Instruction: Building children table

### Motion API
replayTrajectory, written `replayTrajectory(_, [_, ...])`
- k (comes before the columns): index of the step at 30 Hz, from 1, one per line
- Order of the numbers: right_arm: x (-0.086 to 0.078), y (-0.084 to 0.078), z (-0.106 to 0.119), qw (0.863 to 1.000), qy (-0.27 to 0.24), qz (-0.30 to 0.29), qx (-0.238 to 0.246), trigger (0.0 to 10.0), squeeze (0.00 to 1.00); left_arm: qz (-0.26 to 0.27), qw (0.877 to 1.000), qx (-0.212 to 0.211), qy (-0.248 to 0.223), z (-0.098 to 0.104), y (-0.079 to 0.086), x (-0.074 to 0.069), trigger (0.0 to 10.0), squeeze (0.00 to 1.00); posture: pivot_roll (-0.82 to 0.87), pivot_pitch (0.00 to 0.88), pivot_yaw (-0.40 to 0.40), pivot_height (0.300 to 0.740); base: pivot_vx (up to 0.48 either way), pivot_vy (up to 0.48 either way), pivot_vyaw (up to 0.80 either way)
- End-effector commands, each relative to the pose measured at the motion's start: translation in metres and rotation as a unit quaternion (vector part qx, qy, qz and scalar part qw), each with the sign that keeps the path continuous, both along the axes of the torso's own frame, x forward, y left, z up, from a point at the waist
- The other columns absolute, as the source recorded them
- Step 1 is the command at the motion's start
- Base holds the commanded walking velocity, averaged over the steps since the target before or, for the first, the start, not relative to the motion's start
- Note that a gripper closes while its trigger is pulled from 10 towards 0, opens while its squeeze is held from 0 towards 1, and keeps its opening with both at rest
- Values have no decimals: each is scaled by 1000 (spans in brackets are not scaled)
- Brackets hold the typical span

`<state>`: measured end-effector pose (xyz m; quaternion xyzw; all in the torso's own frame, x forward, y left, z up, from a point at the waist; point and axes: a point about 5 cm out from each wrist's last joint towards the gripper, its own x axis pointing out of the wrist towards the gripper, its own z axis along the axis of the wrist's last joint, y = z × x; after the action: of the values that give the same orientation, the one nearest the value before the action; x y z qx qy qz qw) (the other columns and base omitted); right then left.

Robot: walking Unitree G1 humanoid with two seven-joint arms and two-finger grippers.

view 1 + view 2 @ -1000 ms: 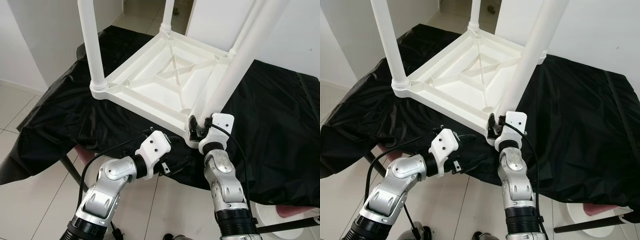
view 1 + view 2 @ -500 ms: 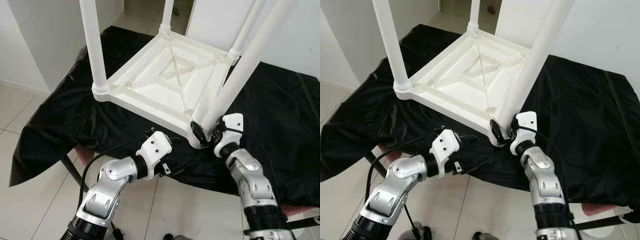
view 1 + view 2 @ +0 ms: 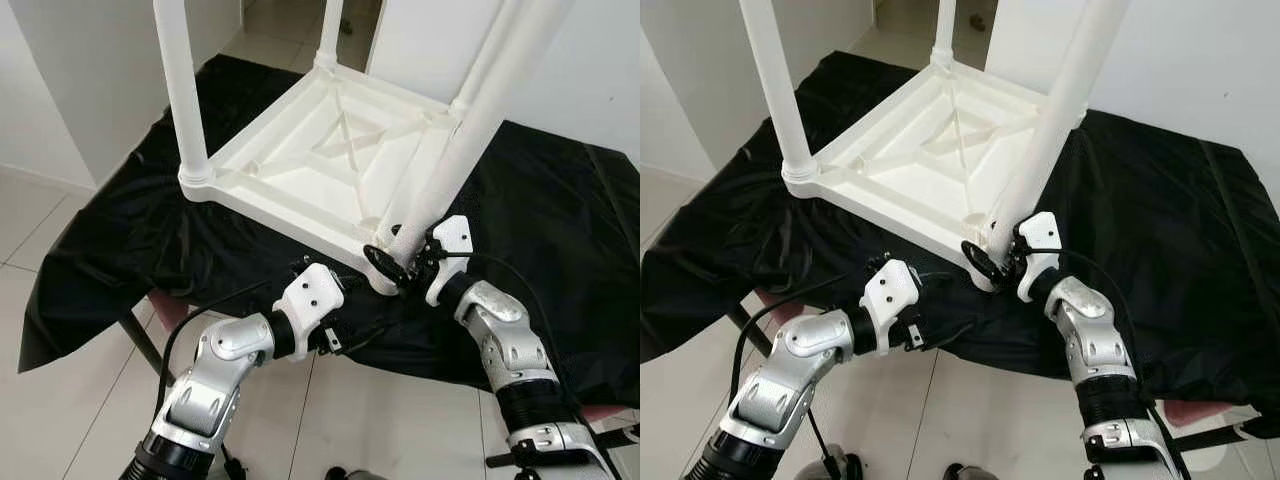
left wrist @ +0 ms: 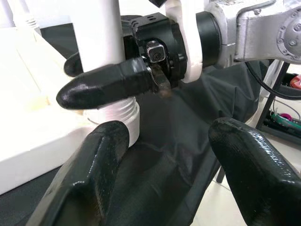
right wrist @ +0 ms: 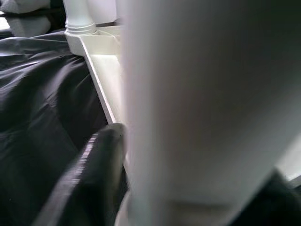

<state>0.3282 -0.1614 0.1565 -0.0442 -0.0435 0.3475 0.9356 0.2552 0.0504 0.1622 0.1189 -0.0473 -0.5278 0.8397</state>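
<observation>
Writing or brand marks we can read nowhere on the parts. We see the white children's table (image 3: 330, 165) lying upside down on the desk (image 3: 560, 230) draped in black cloth, its legs pointing up. Our right tool (image 3: 398, 262) is closed around the base of the near right leg (image 3: 470, 130), at the table's near corner. Our left tool (image 4: 160, 155) hovers just near of that same corner, fingers (image 4: 89, 179) spread wide and holding nothing, above the black cloth.
</observation>
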Motion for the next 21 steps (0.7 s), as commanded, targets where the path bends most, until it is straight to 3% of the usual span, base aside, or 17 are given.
replayTrajectory(1, [-1,2,-8,1000,16,25,-7,0,0,34,999,-8,-9,2,1,2,10000,0,134,107,-85,740,0,0,0])
replayTrajectory(14, [-2,-10,-17,999,35,-13,18,0,0,34,999,-8,-7,2,2,2,10000,0,127,119,-75,740,0,0,0])
replayTrajectory(17, [-2,-12,-24,996,40,-72,16,0,0,29,1000,-8,-6,2,0,2,10000,0,109,123,-65,740,0,0,0])
replayTrajectory(19, [-2,-12,-24,996,40,-72,16,0,0,29,1000,-8,-6,2,0,2,10000,0,109,123,-65,740,0,0,0])
replayTrajectory(20, [-3,-9,-26,991,41,-125,24,0,0,26,1000,-8,-4,1,-1,1,10000,0,101,129,-65,740,0,0,0])
replayTrajectory(21, [-3,-9,-26,991,41,-125,24,0,0,26,1000,-8,-4,1,-1,1,10000,0,101,129,-65,740,0,0,0])
